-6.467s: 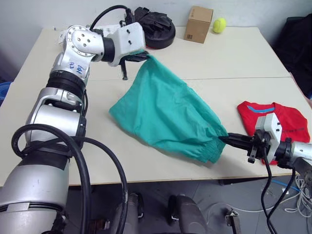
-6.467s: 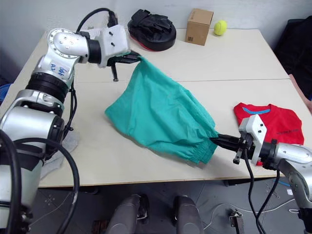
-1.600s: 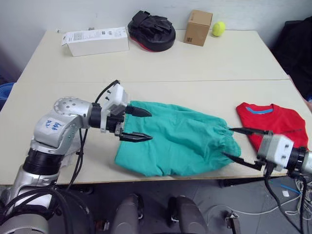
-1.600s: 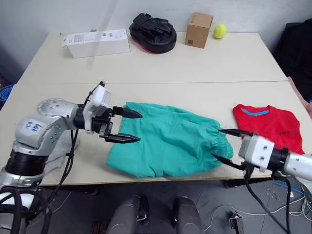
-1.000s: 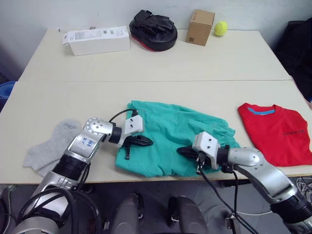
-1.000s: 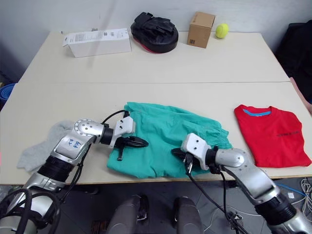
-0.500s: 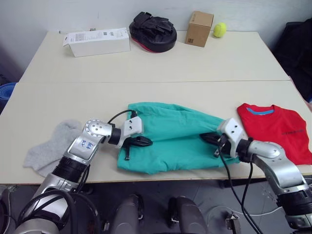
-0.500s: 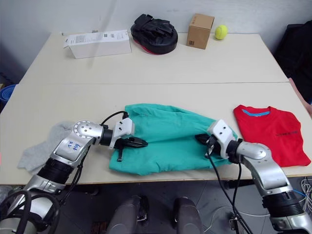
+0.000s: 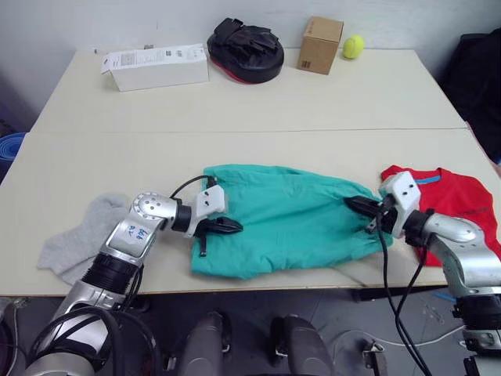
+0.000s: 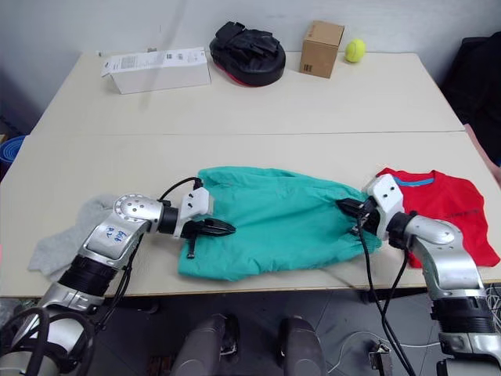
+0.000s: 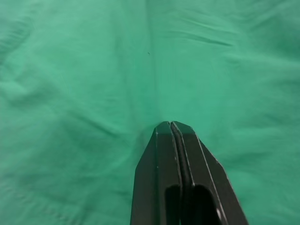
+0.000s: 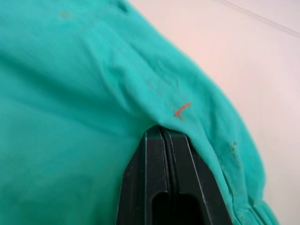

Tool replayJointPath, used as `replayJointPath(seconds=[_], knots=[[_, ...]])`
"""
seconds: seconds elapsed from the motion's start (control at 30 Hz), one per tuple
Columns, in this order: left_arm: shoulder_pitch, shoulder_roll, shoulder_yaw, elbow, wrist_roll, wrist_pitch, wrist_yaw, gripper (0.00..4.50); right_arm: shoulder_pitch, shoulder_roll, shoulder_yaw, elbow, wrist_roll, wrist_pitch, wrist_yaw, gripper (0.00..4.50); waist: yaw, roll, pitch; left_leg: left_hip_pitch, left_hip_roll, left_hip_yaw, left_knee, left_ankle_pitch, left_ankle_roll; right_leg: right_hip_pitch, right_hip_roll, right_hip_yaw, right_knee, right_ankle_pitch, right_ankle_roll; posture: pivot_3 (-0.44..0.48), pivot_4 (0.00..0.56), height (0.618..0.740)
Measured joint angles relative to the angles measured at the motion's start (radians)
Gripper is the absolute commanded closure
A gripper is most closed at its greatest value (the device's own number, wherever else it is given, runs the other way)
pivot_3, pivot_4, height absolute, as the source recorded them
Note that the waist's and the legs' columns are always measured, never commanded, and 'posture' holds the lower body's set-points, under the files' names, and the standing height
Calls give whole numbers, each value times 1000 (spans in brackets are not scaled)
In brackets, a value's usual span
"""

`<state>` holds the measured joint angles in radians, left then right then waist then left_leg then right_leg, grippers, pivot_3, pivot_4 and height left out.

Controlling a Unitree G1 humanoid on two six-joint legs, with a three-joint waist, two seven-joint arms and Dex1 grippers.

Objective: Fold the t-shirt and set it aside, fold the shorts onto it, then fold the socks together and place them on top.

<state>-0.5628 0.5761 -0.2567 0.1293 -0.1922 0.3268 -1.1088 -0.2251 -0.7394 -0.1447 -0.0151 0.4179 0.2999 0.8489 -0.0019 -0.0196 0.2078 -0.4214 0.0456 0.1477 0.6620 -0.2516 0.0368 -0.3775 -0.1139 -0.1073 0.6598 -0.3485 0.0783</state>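
The teal-green shorts (image 9: pixel 290 223) lie spread flat near the table's front edge. My left gripper (image 9: pixel 232 226) is shut, and its tips rest on the shorts' left end; in the left wrist view the joined fingers (image 11: pixel 164 154) press onto green cloth with nothing between them. My right gripper (image 9: pixel 355 206) is also shut, with its tips lying against the gathered waistband end; there a fold of cloth (image 12: pixel 178 89) bunches over the tips. The folded red t-shirt (image 9: pixel 458 207) lies just right of the shorts, behind my right wrist. A grey sock (image 9: pixel 78 243) lies at the front left.
Along the table's far side stand a white carton (image 9: pixel 154 66), a black padded item (image 9: pixel 245 47), a small cardboard box (image 9: pixel 322 45) and a yellow-green ball (image 9: pixel 353 47). A seam (image 9: pixel 235 131) crosses the table at mid-depth. The front edge runs just below the shorts.
My shut right gripper has slid rightward over the shorts from their middle to the waistband end by the t-shirt, and the cloth lies flatter and longer. The left gripper had earlier come down to the shorts' left end.
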Motion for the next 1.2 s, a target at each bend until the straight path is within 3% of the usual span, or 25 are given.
replayJointPath(seconds=[0.17,0.33,0.67,0.77,1.1,1.13,1.2], knots=[[-71,-44,62,-44,-86,94,-4,4470,140,-62,-154,-276,176,169,19,4500,8,0,0,0,0,-2,0,-1,0,1,0,-1,-1,1,2,0,150,740],[-120,-103,43,-38,-92,105,1,4470,342,-69,-269,-503,287,311,-27,4500,8,0,0,0,0,-2,-1,-2,1,1,0,-1,-2,1,2,0,150,740],[-208,-235,-140,261,88,-129,-33,4470,695,42,-414,-738,399,473,-208,4500,22,1,0,-1,-1,0,-2,-4,5,1,0,1,-6,1,2,0,150,740],[-227,-273,-151,364,121,-203,-36,4500,761,70,-433,-761,404,481,-237,3916,25,1,0,-1,-1,0,-3,-5,7,1,0,1,-7,1,2,0,150,740],[-253,-320,-133,461,140,-285,-50,4500,814,212,-487,-741,703,601,-500,405,26,1,0,0,0,-1,-5,-4,7,1,0,1,-8,1,1,0,150,740],[-253,-321,-133,461,140,-285,-51,4500,811,222,-487,-724,748,607,-543,138,25,1,0,0,-1,-1,-5,-4,7,1,0,1,-8,1,1,0,150,740],[-253,-323,-130,462,140,-283,-51,4500,792,250,-483,-682,840,618,-641,58,25,1,0,0,0,-1,-6,-4,7,1,0,1,-8,1,1,0,150,740]])
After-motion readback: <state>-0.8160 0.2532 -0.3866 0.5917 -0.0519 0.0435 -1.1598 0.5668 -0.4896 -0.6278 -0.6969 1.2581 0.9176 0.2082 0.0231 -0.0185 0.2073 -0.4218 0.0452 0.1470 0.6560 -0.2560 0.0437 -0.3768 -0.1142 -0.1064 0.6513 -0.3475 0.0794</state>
